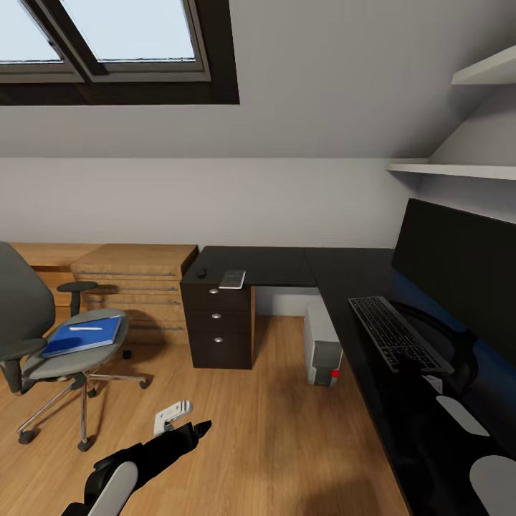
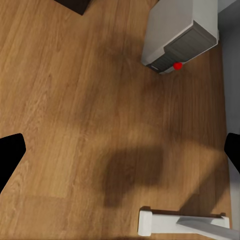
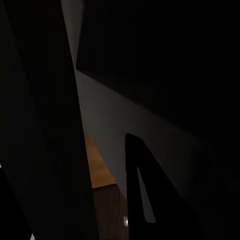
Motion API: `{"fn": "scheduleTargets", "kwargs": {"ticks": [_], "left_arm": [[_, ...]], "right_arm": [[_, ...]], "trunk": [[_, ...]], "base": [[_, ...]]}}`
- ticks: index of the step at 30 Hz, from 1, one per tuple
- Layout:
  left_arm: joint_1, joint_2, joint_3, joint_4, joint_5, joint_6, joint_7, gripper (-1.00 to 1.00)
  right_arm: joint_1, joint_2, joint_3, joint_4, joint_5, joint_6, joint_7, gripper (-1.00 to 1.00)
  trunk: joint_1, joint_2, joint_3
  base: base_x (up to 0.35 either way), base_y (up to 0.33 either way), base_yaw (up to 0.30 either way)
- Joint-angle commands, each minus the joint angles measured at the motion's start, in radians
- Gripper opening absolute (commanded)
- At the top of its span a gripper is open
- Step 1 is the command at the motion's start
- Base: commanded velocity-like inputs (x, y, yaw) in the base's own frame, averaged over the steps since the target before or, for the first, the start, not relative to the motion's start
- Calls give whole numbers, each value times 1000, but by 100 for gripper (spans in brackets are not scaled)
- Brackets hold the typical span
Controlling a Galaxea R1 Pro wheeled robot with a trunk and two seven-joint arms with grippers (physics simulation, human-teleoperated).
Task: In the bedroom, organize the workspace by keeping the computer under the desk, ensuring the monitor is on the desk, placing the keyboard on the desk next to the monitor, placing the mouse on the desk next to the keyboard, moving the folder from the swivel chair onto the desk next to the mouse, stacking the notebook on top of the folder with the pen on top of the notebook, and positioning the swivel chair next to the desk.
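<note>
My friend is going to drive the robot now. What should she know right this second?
Left gripper: open, empty, over the floor near the computer.
Right gripper: can't tell its state; the right wrist view is too dark.
Done: monitor and keyboard are on the desk, side by side. The computer sits on the floor under the desk.
Not done: the folder lies on the chair with a pen on it. The mouse and what looks like the notebook are at the desk's far corner, away from the keyboard. The chair stands apart from the desk.
Left: move mouse, folder, notebook, pen, then chair.
</note>
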Motion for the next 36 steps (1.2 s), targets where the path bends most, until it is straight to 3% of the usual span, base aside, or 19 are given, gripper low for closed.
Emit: {"fn": "scheduleTargets", "kwargs": {"ticks": [1,10,20,36], "left_arm": [[-1,1,-2,-1,11,1,10,100],[-1,1,-1,-1,11,1,10,100],[-1,1,-2,-1,11,2,10,100],[-1,1,-4,-1,11,3,10,100]], "right_arm": [[0,-1,7,3,-5,2,-34,-100],[0,-1,6,3,-5,0,-37,-100],[0,-2,-1,2,-5,-1,-86,-100],[0,-1,-2,2,-4,-1,-90,-100]], "trunk": [[0,0,-1],[0,0,-1],[0,0,-1],[0,0,-1]], "base": [[0,0,0],[0,0,0],[0,0,0],[0,0,0]]}}
